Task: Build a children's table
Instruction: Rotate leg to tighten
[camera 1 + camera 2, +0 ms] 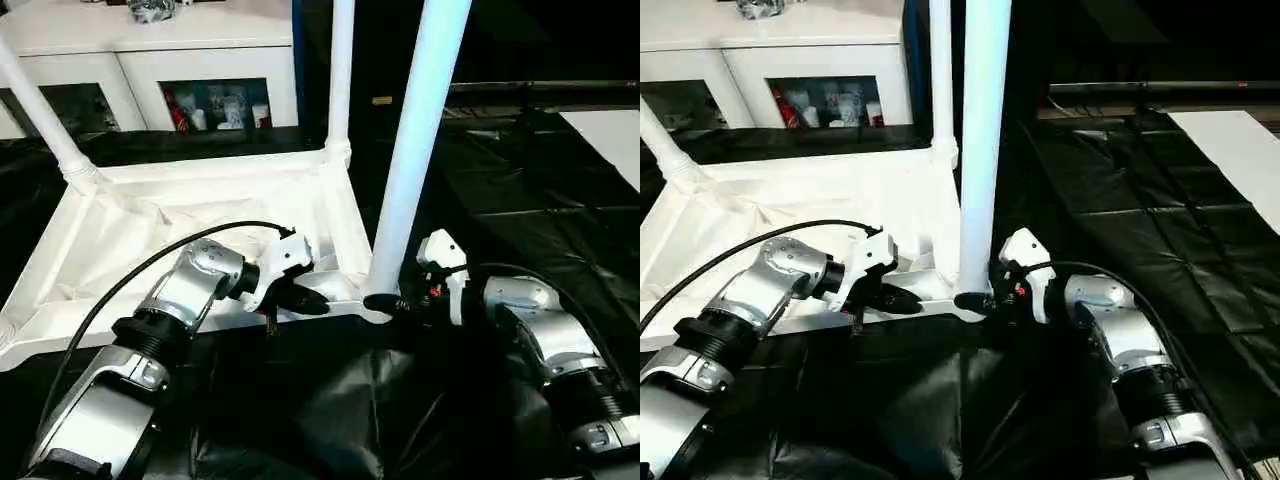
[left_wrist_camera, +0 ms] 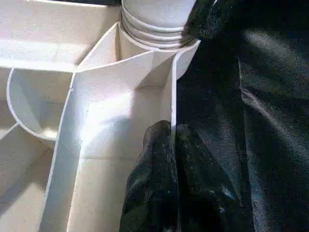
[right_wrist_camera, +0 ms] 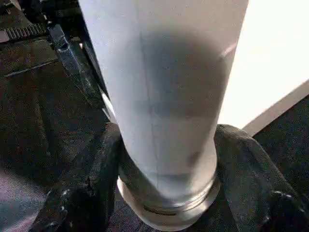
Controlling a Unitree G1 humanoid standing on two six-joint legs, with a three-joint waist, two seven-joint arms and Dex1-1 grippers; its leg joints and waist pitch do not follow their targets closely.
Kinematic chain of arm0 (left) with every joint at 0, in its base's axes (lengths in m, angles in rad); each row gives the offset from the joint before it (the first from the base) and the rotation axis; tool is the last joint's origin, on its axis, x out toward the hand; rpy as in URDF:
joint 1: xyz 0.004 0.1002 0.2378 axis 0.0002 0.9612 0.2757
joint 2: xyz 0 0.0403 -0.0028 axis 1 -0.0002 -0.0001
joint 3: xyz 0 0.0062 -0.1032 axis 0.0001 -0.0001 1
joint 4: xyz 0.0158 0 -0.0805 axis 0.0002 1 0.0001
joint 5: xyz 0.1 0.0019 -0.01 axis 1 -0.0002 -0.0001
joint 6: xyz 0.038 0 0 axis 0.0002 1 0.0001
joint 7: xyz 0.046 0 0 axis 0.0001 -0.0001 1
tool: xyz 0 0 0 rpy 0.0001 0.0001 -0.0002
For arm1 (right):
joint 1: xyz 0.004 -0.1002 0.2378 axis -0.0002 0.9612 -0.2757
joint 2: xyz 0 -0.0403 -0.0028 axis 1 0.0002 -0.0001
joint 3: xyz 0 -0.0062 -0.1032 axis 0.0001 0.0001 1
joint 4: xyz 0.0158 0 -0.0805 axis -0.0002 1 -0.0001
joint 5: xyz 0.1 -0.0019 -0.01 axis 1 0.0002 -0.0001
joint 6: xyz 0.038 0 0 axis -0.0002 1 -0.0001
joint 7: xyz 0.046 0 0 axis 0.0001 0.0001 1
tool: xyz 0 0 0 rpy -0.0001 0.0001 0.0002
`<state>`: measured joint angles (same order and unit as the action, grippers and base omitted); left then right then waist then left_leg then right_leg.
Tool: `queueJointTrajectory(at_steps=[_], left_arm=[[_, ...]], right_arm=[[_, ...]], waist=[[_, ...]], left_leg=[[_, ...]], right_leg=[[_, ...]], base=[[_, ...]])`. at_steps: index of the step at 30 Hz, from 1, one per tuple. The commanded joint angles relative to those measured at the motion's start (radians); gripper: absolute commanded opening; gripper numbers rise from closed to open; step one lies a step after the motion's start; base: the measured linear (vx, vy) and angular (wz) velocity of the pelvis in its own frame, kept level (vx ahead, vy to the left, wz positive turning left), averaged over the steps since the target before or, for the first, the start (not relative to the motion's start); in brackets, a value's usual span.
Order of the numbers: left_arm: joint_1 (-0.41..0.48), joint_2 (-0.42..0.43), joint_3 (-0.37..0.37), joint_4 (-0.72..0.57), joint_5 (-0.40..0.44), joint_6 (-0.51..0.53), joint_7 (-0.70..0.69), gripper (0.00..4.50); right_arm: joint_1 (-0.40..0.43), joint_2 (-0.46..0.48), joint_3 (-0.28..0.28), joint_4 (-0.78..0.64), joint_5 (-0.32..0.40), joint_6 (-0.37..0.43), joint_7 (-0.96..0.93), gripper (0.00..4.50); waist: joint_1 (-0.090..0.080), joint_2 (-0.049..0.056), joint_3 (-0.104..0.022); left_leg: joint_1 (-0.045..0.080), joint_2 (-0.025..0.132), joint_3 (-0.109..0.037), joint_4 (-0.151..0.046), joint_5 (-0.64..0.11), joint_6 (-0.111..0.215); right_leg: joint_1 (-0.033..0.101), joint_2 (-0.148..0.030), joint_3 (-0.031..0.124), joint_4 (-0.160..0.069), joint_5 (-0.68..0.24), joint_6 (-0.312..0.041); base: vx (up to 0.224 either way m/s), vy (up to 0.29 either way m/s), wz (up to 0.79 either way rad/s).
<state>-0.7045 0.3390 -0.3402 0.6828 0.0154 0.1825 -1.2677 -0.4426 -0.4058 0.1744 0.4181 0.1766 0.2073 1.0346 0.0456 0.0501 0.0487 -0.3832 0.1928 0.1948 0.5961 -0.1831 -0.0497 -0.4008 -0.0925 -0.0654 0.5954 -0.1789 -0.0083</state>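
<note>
While the left pincer [image 1: 318, 300] is pinched on the tabletop's rim [image 2: 172, 104], the right pincer [image 3: 166, 193] is clamped around the upright leg [image 1: 415, 150].

Noted beyond left pincer [image 1: 300, 297]: white cabinet [image 1: 160, 60], glass doors, bottles [image 1: 215, 108] inside. Under both pincers: crumpled black sheeting [image 1: 520, 190].

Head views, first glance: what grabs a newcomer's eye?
The upturned white tabletop lies on black sheeting, legs rising from its corners. The nearest leg stands tall at the near right corner, the right gripper clasping its base. The left gripper pinches the tabletop's near rim beside that socket.
</note>
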Motion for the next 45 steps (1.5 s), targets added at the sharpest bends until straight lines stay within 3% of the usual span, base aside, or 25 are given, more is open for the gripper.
queueJointTrajectory(at_steps=[1, 3, 4, 5, 6, 7, 8, 12, 13, 14, 16, 17, 19, 20, 24, 25, 27, 28, 30, 32, 36, 38, 40, 45], left_arm=[[0.01, -0.016, -0.018, 0.009, 0.009, 0.015, 0.01, 0.0], [0.005, -0.03, -0.004, 0.027, 0.013, 0.024, 0.06, 0.0], [-0.004, -0.047, 0.01, 0.05, 0.019, 0.028, 0.119, 0.0], [-0.016, -0.069, 0.031, 0.077, 0.02, 0.029, 0.185, 0.0], [-0.029, -0.094, 0.055, 0.104, 0.016, 0.041, 0.25, 0.0], [-0.029, -0.094, 0.055, 0.104, 0.016, 0.041, 0.25, 0.0], [-0.06, -0.147, 0.107, 0.159, -0.004, 0.071, 0.374, 0.0], [-0.115, -0.241, 0.174, 0.259, -0.032, 0.033, 0.573, 0.0], [-0.123, -0.253, 0.18, 0.27, -0.034, 0.03, 0.599, 0.0], [-0.137, -0.271, 0.188, 0.29, -0.032, 0.032, 0.652, 0.0], [-0.149, -0.281, 0.179, 0.31, -0.008, 0.027, 0.698, 0.0], [-0.156, -0.284, 0.17, 0.325, 0.013, 0.025, 0.711, 0.0], [-0.158, -0.284, 0.166, 0.331, 0.024, 0.021, 0.704, 0.0], [-0.156, -0.278, 0.156, 0.332, 0.037, 0.016, 0.678, 0.0], [-0.144, -0.257, 0.132, 0.321, 0.045, 0.005, 0.608, 0.0], [-0.135, -0.24, 0.116, 0.315, 0.045, 0.0, 0.558, 0.0], [-0.123, -0.22, 0.103, 0.304, 0.045, -0.004, 0.508, 0.0], [-0.118, -0.212, 0.096, 0.3, 0.045, -0.008, 0.488, 0.0], [-0.099, -0.182, 0.078, 0.278, 0.048, -0.017, 0.428, 0.0], [-0.078, -0.152, 0.064, 0.245, 0.053, -0.044, 0.364, 0.0], [-0.061, -0.126, 0.056, 0.213, 0.048, -0.052, 0.298, 0.0], [-0.028, -0.094, 0.048, 0.166, 0.025, -0.161, 0.183, 0.0], [-0.02, -0.088, 0.047, 0.148, 0.01, -0.183, 0.144, 0.0], [-0.013, -0.082, 0.035, 0.107, -0.002, -0.166, 0.102, 0.0]], right_arm=[[0.014, 0.018, 0.024, 0.026, -0.029, 0.007, -0.027, 2.56], [0.001, 0.048, -0.006, 0.069, -0.035, -0.004, -0.109, 2.56], [-0.015, 0.081, -0.042, 0.114, -0.034, -0.007, -0.199, 2.56], [-0.031, 0.114, -0.078, 0.155, -0.029, -0.002, -0.285, 2.56], [-0.046, 0.144, -0.109, 0.19, -0.023, 0.006, -0.362, 2.56], [-0.046, 0.144, -0.109, 0.19, -0.023, 0.006, -0.362, 2.56], [-0.073, 0.196, -0.159, 0.25, -0.01, 0.024, -0.504, 2.56], [-0.142, 0.295, -0.244, 0.375, 0.02, 0.027, -0.77, 2.55], [-0.151, 0.308, -0.25, 0.389, 0.023, 0.022, -0.798, 2.55], [-0.171, 0.332, -0.244, 0.416, 0.012, 0.006, -0.837, 2.55], [-0.192, 0.359, -0.229, 0.438, -0.011, -0.016, -0.857, 2.55], [-0.204, 0.379, -0.196, 0.439, -0.044, -0.042, -0.831, 2.55], [-0.205, 0.385, -0.185, 0.434, -0.052, -0.061, -0.811, 2.55], [-0.197, 0.388, -0.18, 0.41, -0.045, -0.077, -0.761, 3.06], [-0.172, 0.362, -0.174, 0.354, -0.035, -0.093, -0.701, 3.33], [-0.158, 0.333, -0.164, 0.315, -0.03, -0.09, -0.656, 3.46], [-0.136, 0.29, -0.139, 0.261, -0.023, -0.07, -0.577, 3.6], [-0.127, 0.27, -0.129, 0.24, -0.02, -0.062, -0.538, 3.67], [-0.089, 0.194, -0.085, 0.179, -0.032, -0.06, -0.414, 3.67], [-0.053, 0.127, -0.054, 0.129, -0.038, -0.071, -0.302, 3.67], [-0.028, 0.088, -0.048, 0.087, -0.029, -0.076, -0.243, 3.67], [0.011, 0.05, -0.061, 0.001, -0.004, -0.057, -0.208, 3.67], [0.029, 0.037, -0.062, -0.038, 0.012, -0.044, -0.187, 3.67], [0.051, 0.024, -0.044, -0.061, 0.006, -0.043, -0.168, 3.67]], waist=[[-0.002, -0.004, -0.067], [-0.005, -0.005, -0.065], [-0.011, -0.002, -0.063], [-0.017, -0.007, -0.061], [-0.02, -0.005, -0.061], [-0.024, -0.005, -0.057], [-0.028, -0.004, -0.058], [-0.026, -0.008, -0.061], [-0.028, -0.001, -0.062], [-0.032, 0.0, -0.064], [-0.034, 0.004, -0.064], [-0.035, 0.005, -0.066], [-0.035, 0.004, -0.067], [-0.034, 0.004, -0.07], [-0.034, 0.004, -0.07], [-0.042, 0.0, -0.069], [-0.042, -0.004, -0.069], [-0.045, -0.002, -0.069], [-0.04, -0.011, -0.07], [-0.032, -0.01, -0.069], [-0.03, -0.009, -0.069], [-0.026, -0.009, -0.066], [-0.022, -0.011, -0.068], [-0.001, 0.002, -0.065]], left_leg=[[0.018, 0.036, -0.015, -0.069, -0.203, 0.059], [0.02, 0.036, -0.015, -0.071, -0.219, 0.054], [0.02, 0.034, -0.015, -0.072, -0.243, 0.043], [0.022, 0.031, -0.016, -0.074, -0.268, 0.025], [0.025, 0.03, -0.017, -0.073, -0.276, 0.014], [0.025, 0.028, -0.021, -0.076, -0.296, 0.004], [0.027, 0.027, -0.019, -0.075, -0.309, -0.001], [0.025, 0.026, -0.022, -0.076, -0.303, 0.003], [0.022, 0.024, -0.022, -0.075, -0.297, 0.005], [0.026, 0.024, -0.02, -0.075, -0.3, 0.004], [0.023, 0.024, -0.02, -0.075, -0.297, 0.011], [0.022, 0.022, -0.019, -0.073, -0.287, 0.019], [0.019, 0.022, -0.019, -0.072, -0.269, 0.03], [0.016, 0.023, -0.018, -0.07, -0.244, 0.05], [0.011, 0.024, -0.019, -0.07, -0.225, 0.077], [0.005, 0.024, -0.021, -0.073, -0.229, 0.077], [0.008, 0.024, -0.021, -0.071, -0.233, 0.079], [0.008, 0.025, -0.02, -0.07, -0.233, 0.085], [0.005, 0.026, -0.019, -0.067, -0.212, 0.096], [0.006, 0.028, -0.017, -0.065, -0.197, 0.113], [0.009, 0.031, -0.017, -0.066, -0.194, 0.113], [0.007, 0.034, -0.018, -0.07, -0.197, 0.109], [0.012, 0.036, -0.016, -0.07, -0.204, 0.103], [0.021, 0.04, -0.014, -0.074, -0.228, 0.072]], right_leg=[[0.051, -0.049, 0.035, -0.064, -0.162, -0.264], [0.049, -0.049, 0.035, -0.068, -0.188, -0.26], [0.045, -0.052, 0.037, -0.071, -0.224, -0.256], [0.044, -0.05, 0.034, -0.077, -0.281, -0.243], [0.042, -0.051, 0.034, -0.077, -0.303, -0.238], [0.042, -0.052, 0.032, -0.086, -0.364, -0.219], [0.038, -0.05, 0.033, -0.089, -0.395, -0.201], [0.039, -0.052, 0.032, -0.092, -0.377, -0.19], [0.039, -0.051, 0.032, -0.09, -0.362, -0.194], [0.036, -0.048, 0.031, -0.091, -0.333, -0.2], [0.039, -0.048, 0.03, -0.09, -0.304, -0.207], [0.041, -0.049, 0.03, -0.09, -0.286, -0.207], [0.045, -0.049, 0.031, -0.086, -0.262, -0.209], [0.048, -0.049, 0.03, -0.083, -0.229, -0.218], [0.052, -0.049, 0.028, -0.08, -0.209, -0.221], [0.056, -0.05, 0.025, -0.079, -0.221, -0.219], [0.058, -0.048, 0.026, -0.083, -0.237, -0.211], [0.054, -0.05, 0.028, -0.081, -0.237, -0.219], [0.056, -0.051, 0.028, -0.079, -0.22, -0.227], [0.056, -0.051, 0.03, -0.077, -0.203, -0.233], [0.052, -0.051, 0.03, -0.074, -0.196, -0.245], [0.053, -0.05, 0.032, -0.075, -0.202, -0.241], [0.05, -0.05, 0.033, -0.073, -0.198, -0.245], [0.041, -0.05, 0.036, -0.073, -0.211, -0.245]], base=[[0.0, 0.0, 0.0], [0.0, 0.0, 0.0], [0.0, 0.0, 0.0], [0.0, 0.0, 0.0], [0.0, 0.0, 0.0], [0.0, 0.0, 0.0], [0.0, 0.0, 0.0], [0.0, 0.0, 0.0], [0.0, 0.0, 0.0], [0.0, 0.0, 0.0], [0.0, 0.0, 0.0], [0.0, 0.0, 0.0], [0.0, 0.0, 0.0], [0.0, 0.0, 0.0], [0.0, 0.0, 0.0], [0.0, 0.0, 0.0], [0.0, 0.0, 0.0], [0.0, 0.0, 0.0], [0.0, 0.0, 0.0], [0.0, 0.0, 0.0], [0.0, 0.0, 0.0], [0.0, 0.0, 0.0], [0.0, 0.0, 0.0], [0.0, 0.0, 0.0]])
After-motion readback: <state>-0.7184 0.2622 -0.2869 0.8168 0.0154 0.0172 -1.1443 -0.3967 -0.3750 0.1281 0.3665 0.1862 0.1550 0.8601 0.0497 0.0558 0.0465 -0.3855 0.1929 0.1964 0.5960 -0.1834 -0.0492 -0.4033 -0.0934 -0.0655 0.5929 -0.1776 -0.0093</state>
